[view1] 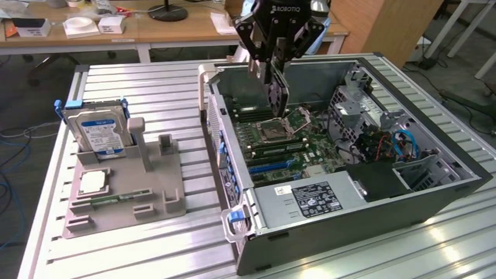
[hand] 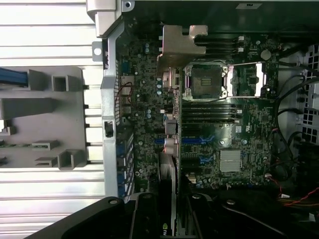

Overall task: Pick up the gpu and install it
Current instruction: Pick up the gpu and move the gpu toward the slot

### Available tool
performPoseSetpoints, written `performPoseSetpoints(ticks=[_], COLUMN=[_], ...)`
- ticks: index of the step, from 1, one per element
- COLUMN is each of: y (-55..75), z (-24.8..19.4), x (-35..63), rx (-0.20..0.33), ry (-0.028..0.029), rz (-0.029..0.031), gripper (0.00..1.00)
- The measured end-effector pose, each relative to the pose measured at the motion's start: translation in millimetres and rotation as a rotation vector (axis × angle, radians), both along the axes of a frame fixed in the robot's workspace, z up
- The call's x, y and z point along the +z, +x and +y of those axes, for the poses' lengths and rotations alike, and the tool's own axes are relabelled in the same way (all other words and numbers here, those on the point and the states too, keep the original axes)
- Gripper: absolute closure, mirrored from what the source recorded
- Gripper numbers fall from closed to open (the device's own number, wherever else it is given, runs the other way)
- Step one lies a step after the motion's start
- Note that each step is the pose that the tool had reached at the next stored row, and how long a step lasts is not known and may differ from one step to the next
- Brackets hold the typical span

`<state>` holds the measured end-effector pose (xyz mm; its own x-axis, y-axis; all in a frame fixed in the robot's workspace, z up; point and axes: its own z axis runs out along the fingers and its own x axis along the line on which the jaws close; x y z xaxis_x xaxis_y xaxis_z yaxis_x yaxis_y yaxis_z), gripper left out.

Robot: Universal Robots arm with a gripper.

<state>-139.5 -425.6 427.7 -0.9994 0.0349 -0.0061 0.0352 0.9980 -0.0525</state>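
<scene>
Lettering on my gripper (view1: 271, 63) reads ROBOTIQ in the exterior view; its fingers are clamped on the gpu (view1: 277, 93), which hangs on edge over the open computer case (view1: 364, 226), above the motherboard (view1: 310, 145). Print on the power supply label (view1: 314, 196) inside the case is beyond my reading. From the wrist, I see the gpu (hand: 167, 167) edge-on between the fingers (hand: 144, 221), silver bracket (hand: 180, 44) over the motherboard (hand: 239, 134).

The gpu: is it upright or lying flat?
Upright: the gpu hangs on edge from the pincer, over the motherboard.
</scene>
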Motion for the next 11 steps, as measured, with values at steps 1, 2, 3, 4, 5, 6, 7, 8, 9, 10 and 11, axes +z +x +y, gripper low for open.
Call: performPoseSetpoints(ticks=[1, 2, 3, 4, 5, 6, 7, 8, 9, 10, 11], y=[0.9, 1.9, 3.0, 4.1, 5.0, 6.1, 7.2, 8.4, 9.5, 10.5, 11.4], z=[0.0, 0.0, 0.0, 0.0, 0.0, 0.0, 0.0, 0.0, 0.0, 0.0, 0.0], x=[0.0, 0.0, 0.0, 0.0, 0.0, 0.0, 0.0, 0.0, 0.0, 0.0, 0.0], rx=[0.0, 0.0, 0.0, 0.0, 0.0, 0.0, 0.0, 0.0, 0.0, 0.0, 0.0], ry=[0.0, 0.0, 0.0001, 0.0, 0.0001, 0.0001, 0.0, 0.0001, 0.0001, 0.0, -0.0001], rz=[0.0, 0.0, 0.0, 0.0001, 0.0, 0.0, 0.0001, 0.0, 0.0, 0.0, 0.0001], gripper=[0.74, 0.74, 0.74, 0.74, 0.74, 0.74, 0.74, 0.74, 0.74, 0.74, 0.74])
